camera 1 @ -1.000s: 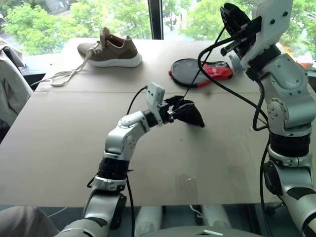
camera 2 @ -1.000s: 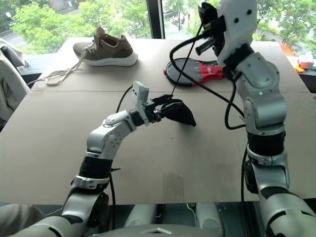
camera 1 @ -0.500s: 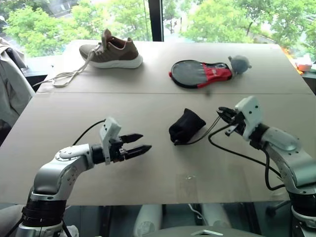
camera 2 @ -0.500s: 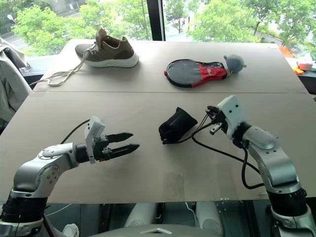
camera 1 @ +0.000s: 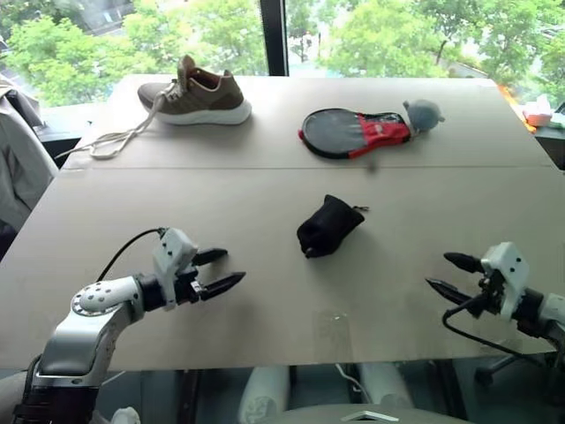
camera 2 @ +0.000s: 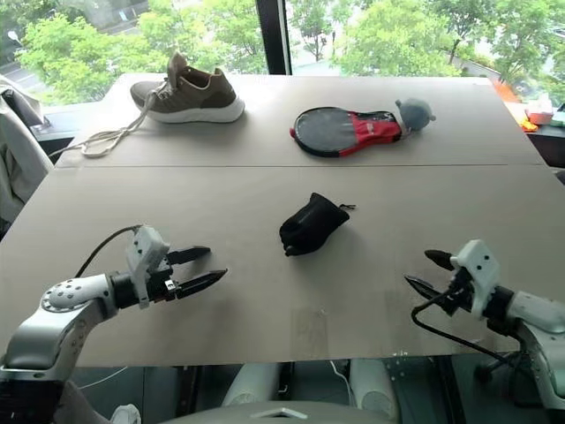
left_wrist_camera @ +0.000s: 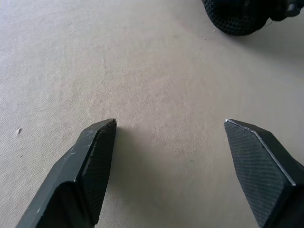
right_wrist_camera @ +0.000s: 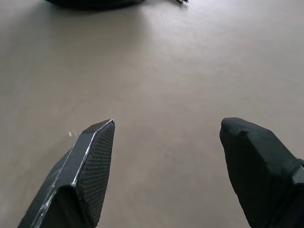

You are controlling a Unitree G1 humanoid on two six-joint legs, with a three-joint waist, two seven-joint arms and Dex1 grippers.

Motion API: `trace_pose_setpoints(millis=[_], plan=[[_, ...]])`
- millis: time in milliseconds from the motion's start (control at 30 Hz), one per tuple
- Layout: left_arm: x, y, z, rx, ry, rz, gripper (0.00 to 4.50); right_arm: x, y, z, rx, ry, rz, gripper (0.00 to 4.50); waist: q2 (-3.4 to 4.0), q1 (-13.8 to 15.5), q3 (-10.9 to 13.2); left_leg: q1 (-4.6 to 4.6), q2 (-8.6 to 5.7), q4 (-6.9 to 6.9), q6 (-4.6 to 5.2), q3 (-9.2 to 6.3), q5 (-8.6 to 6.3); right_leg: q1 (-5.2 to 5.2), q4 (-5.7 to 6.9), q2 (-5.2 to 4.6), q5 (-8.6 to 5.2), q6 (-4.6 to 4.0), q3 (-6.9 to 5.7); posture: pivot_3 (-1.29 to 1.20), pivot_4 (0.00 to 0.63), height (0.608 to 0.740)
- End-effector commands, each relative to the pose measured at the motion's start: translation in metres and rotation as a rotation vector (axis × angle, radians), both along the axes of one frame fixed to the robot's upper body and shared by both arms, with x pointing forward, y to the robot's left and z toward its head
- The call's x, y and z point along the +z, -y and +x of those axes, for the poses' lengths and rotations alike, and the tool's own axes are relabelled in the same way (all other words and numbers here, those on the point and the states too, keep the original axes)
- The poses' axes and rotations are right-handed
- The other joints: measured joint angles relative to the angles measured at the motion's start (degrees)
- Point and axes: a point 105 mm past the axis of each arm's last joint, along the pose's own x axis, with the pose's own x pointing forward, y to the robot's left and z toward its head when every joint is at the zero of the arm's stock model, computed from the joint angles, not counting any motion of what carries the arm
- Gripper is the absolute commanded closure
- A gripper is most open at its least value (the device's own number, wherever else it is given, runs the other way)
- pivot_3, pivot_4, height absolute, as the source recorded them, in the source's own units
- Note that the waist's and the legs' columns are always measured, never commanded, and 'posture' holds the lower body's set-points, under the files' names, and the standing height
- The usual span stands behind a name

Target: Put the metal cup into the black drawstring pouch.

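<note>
- Left eye view: black drawstring pouch (camera 1: 328, 225) lies slumped mid-table, bulging, nothing touching it. Use it as your landmark.
- Metal cup isn't visible as a separate item; the pouch's bulge suggests it's inside, but you can't confirm that from here.
- Left gripper (camera 1: 222, 271) sits nearer you and to the left of the pouch, well apart from it, jaws spread wide, empty.
- Right gripper (camera 1: 454, 276) sits nearer you and to the right of the pouch, also well apart, fingers parted, holding nothing.
- Both wrist views show bare table (left_wrist_camera: 142, 85) between the fingertips, the pouch just at the far edge.
- Beyond the pouch: shoe (camera 1: 196, 92) far left, black-and-red oval case (camera 1: 353, 132) and small grey plush (camera 1: 425, 113) far right. None are in your way.
- My read: task looks essentially done, you're in the retreat step.
- To finish cleanly: keep both arms low and clear, don't sweep across the pouch or snag its cord (camera 1: 357, 209).
- If you want proof, check the pouch mouth before calling it.
</note>
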Motion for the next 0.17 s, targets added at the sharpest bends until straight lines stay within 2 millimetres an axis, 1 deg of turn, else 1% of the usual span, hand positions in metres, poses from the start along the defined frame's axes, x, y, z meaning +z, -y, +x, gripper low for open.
trace_pose_setpoints(millis=[33,100,167], plan=[[0.012,0.000,0.002,-0.014,0.089,0.032,0.76,0.005,0.014,-0.005,0.047,0.087,-0.027,0.91,0.00,0.00,0.00,0.00,0.02,0.00,0.00,0.00,0.00,0.00,0.01,0.01,0.00,0.01,0.00,0.00,0.150,0.740],[0.012,0.003,0.002,-0.023,0.110,0.033,0.76,0.011,0.021,-0.008,0.059,0.143,0.029,0.91,0.01,0.01,0.00,0.01,0.03,0.00,0.00,-0.01,0.00,0.00,0.01,0.03,-0.01,0.01,-0.01,0.00,0.150,0.740],[0.011,0.007,-0.001,-0.045,0.114,0.022,0.76,0.010,0.027,-0.009,0.055,0.148,0.048,0.91,0.01,0.01,0.00,0.00,0.03,0.00,0.00,0.02,0.00,0.00,0.01,0.02,0.00,0.00,0.01,0.00,0.150,0.740]])
